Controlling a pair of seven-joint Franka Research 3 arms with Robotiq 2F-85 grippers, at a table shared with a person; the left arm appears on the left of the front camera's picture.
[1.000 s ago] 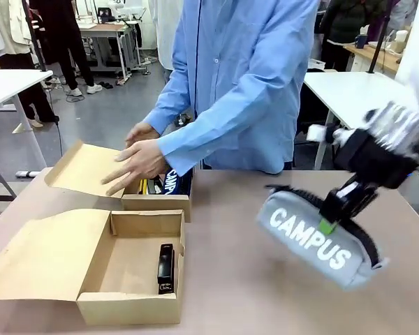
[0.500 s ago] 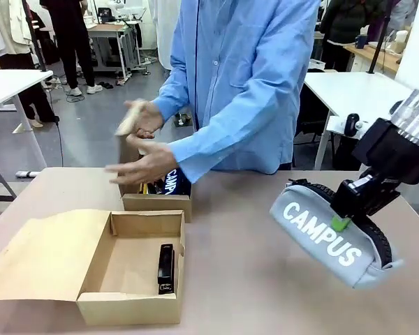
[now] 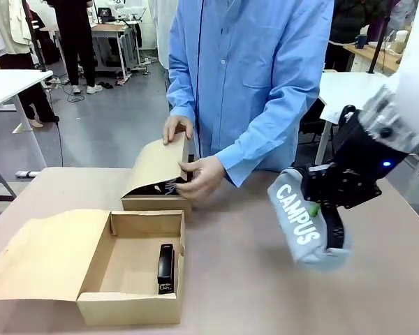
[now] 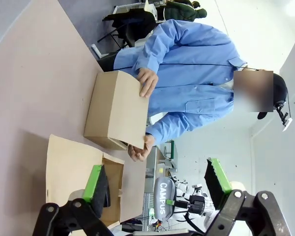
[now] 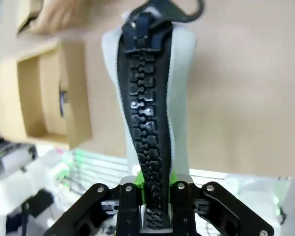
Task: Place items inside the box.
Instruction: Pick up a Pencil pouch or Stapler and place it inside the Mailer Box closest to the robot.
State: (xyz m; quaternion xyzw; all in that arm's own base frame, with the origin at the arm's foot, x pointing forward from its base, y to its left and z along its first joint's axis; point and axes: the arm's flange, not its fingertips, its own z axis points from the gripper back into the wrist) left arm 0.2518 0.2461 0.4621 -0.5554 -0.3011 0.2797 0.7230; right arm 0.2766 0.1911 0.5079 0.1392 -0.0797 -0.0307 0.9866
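Grey CAMPUS pouch (image 3: pixel 299 222) between right fingers (image 5: pixel 179 204), apparently above table (image 3: pixel 230 279)

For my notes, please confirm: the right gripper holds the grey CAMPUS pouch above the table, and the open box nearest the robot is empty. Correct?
Not quite. The open box is not empty: the front view shows a black stapler lying in it. The right gripper does hold the grey CAMPUS pouch above the table.

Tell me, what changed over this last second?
The robot's right hand swung the grey pouch from lying across to hanging on end, carrying it slightly toward the middle. The person folded the far box's lid nearly shut. The grip, the open near box and its stapler stayed.
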